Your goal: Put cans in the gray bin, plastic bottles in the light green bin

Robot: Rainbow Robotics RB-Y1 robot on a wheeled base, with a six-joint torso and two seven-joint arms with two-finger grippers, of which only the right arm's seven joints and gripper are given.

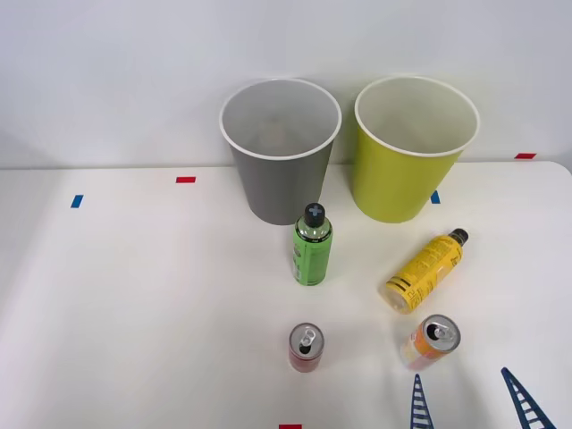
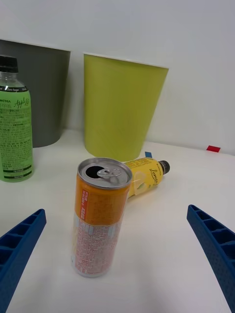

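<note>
Fingers (image 2: 215, 244) spread — orange can (image 2: 100, 217) ahead.

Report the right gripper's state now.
Right gripper: jaws open, holding nothing, with the upright orange and white can standing ahead of the fingertips, untouched.

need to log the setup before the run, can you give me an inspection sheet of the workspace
surface: white table with red and blue tape marks.
job's things: gray bin and light green bin upright at the back; green bottle standing; yellow bottle lying on its side; red can and orange can upright, tops opened.
clutter: nothing seen.
grippers: right gripper open, fingers short of the orange can, not touching.
cables: nothing seen.
surroundings: plain white wall.
</note>
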